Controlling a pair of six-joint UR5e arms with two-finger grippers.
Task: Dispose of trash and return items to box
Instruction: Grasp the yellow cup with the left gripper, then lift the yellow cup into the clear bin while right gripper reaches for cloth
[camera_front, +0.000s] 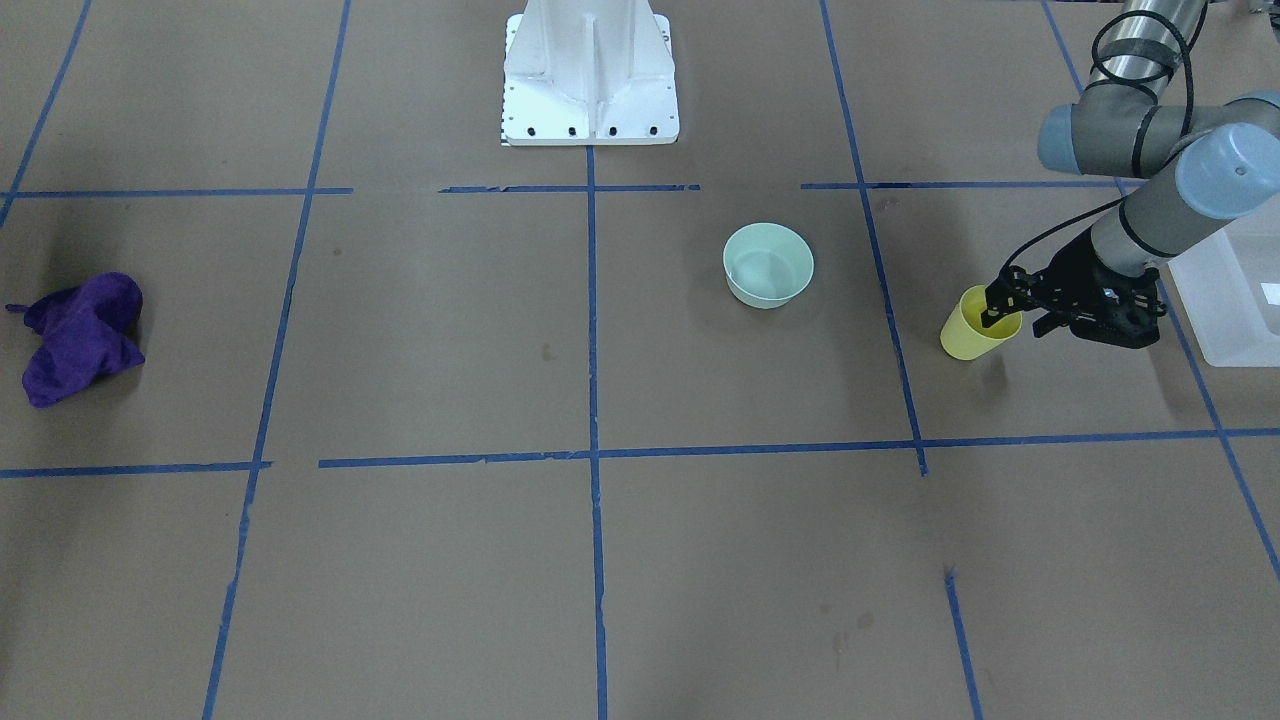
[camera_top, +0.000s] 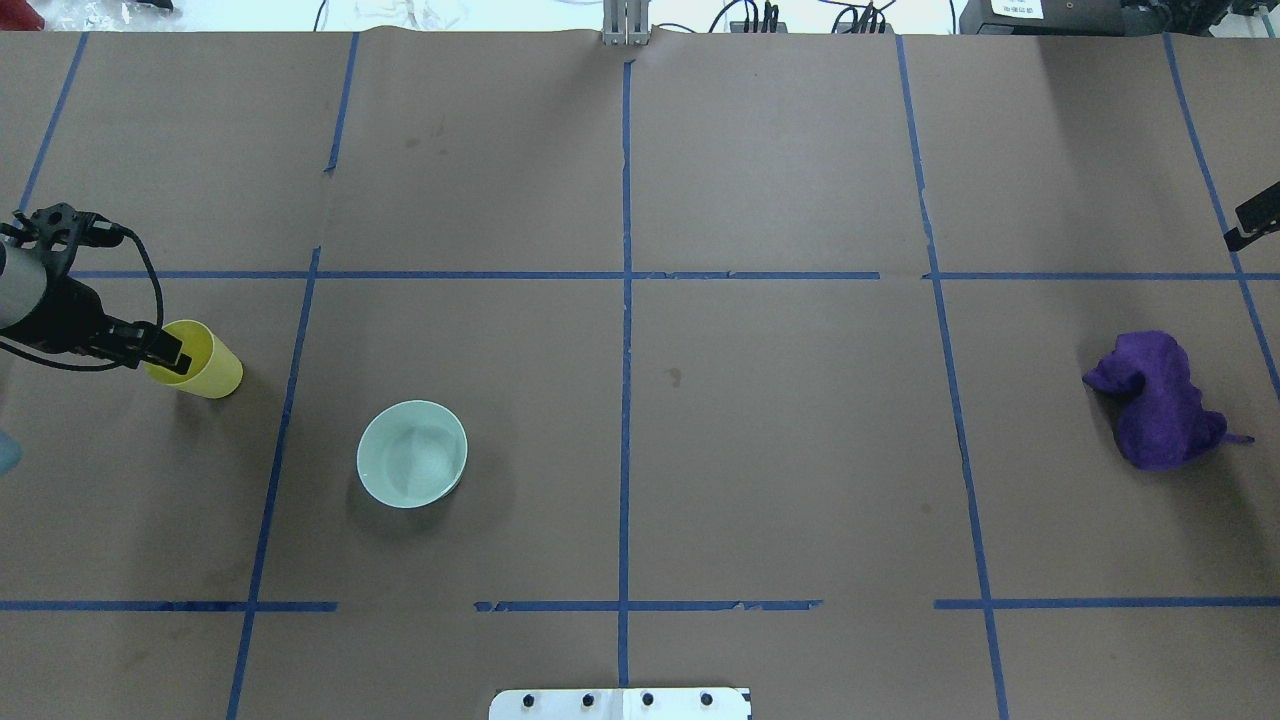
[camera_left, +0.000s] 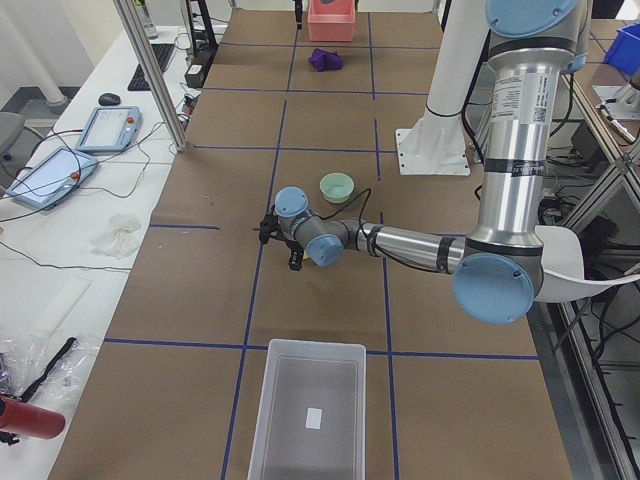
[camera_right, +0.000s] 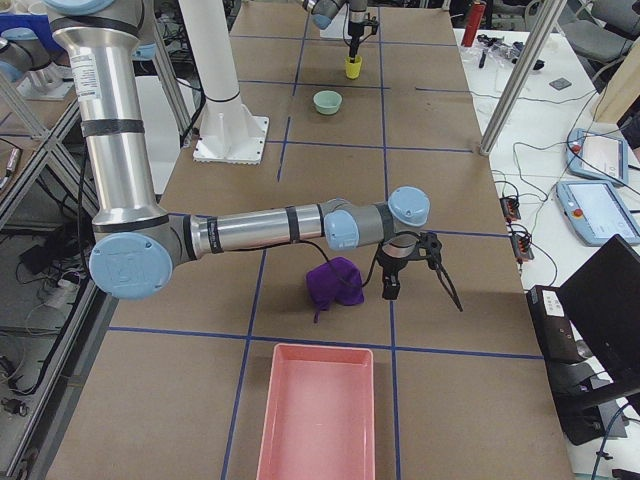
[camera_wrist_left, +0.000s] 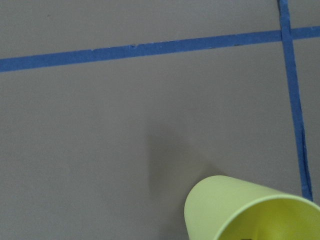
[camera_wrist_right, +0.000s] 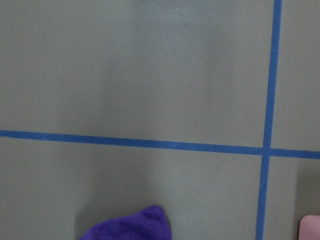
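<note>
One finger of your left gripper (camera_front: 1003, 317) is inside the yellow cup (camera_front: 972, 338), the other outside. It's still closing on the wall, I judge (a rim pinch suits the box (camera_front: 1228, 305) just beside). Bowl (camera_front: 768, 265) sits mid-table. Right gripper (camera_right: 422, 298) by the purple cloth (camera_right: 335, 283) — open and empty.

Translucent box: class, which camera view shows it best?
Exterior left. Most of the translucent box sits near that camera, its open top in full view. The front-facing view cuts it off at the frame's edge; the right one shows only part of it, at the far end; the others miss it.
</note>
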